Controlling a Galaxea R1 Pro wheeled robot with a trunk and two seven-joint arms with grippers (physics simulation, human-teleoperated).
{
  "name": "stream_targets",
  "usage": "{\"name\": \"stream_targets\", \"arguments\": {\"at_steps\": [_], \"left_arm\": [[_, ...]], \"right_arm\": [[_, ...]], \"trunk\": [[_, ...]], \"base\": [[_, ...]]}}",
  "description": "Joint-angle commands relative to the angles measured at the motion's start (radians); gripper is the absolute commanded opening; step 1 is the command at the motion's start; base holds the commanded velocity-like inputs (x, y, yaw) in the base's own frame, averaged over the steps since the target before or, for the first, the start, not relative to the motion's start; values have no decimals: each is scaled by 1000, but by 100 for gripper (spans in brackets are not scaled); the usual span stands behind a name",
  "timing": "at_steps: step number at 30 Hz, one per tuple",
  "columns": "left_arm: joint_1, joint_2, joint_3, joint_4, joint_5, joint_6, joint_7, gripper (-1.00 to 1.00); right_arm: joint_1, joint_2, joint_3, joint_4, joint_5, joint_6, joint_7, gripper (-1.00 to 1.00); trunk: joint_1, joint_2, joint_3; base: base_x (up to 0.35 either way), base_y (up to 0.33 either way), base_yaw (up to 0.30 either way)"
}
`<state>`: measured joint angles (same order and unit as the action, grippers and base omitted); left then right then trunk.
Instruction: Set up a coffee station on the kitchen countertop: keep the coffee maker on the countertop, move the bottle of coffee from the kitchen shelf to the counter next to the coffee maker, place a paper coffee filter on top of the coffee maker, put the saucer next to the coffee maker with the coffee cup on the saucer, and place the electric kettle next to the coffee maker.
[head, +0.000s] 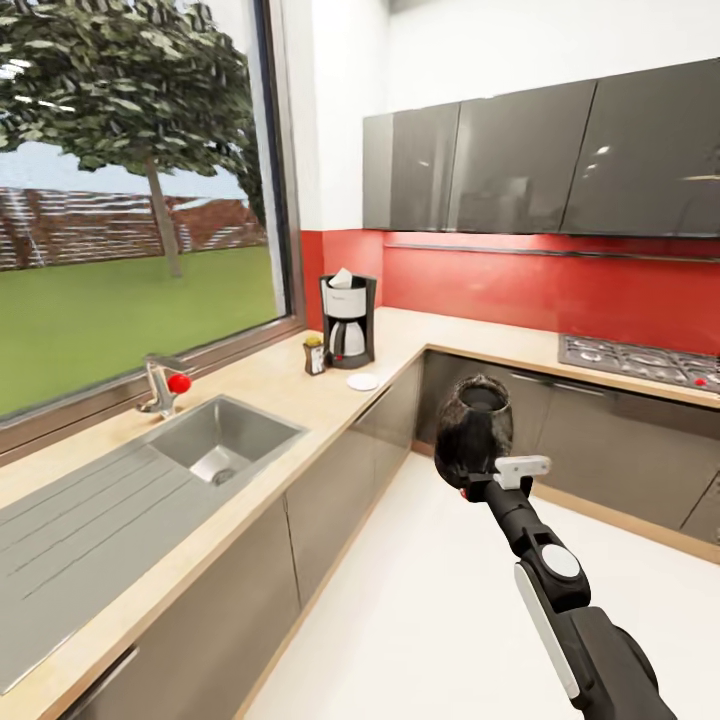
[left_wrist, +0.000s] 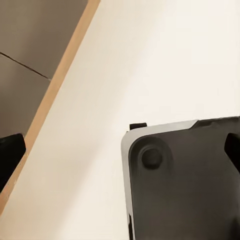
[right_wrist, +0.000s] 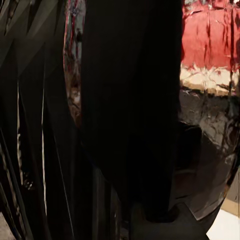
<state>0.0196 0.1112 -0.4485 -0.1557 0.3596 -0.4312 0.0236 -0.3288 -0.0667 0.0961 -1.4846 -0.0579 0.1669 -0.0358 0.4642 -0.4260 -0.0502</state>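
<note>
Kettle pinched in right gripper, carried over floor. Maker, bottle, saucer on countertop well ahead, left of gripper. Step: kettle delivery. Next: approach, set kettle beside maker. Left gripper: empty.

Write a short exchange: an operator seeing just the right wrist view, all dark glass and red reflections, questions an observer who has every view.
Operator: What is this dark thing in front of me?
Observer: The kettle, held by the right arm above the floor, not yet over the countertop.
Operator: What is already by the coffee maker?
Observer: The coffee maker has a filter on top. The bottle stands beside it, and the saucer lies in front with no cup on it.
</note>
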Motion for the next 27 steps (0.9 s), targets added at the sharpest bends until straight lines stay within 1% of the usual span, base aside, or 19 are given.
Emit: {"name": "stream_targets", "arguments": {"at_steps": [1, 11, 18, 21, 27], "left_arm": [[0, 1, -8, -2, 9, -1, 2, 100], [0, 1, -7, -2, 9, -3, 2, 100], [0, 5, -6, -3, 15, -2, 4, 100], [0, 5, -6, -3, 16, -3, 4, 100], [0, 5, -6, -3, 17, -3, 4, 100]], "right_arm": [[-1, -1, 2, -2, -5, 5, -4, -100], [-1, -1, 2, -2, -5, 5, -4, -100], [-1, -1, 2, -2, -5, 5, -4, -100], [-1, -1, 2, -2, -5, 5, -4, -100], [-1, -1, 2, -2, -5, 5, -4, -100]], "trunk": [[1, -2, -2], [1, -2, -2], [1, -2, -2], [1, -2, -2], [1, -2, -2]], "base": [[335, -1, -232], [335, 0, -265], [335, 0, -260], [335, -4, -113], [334, -64, -16]]}}
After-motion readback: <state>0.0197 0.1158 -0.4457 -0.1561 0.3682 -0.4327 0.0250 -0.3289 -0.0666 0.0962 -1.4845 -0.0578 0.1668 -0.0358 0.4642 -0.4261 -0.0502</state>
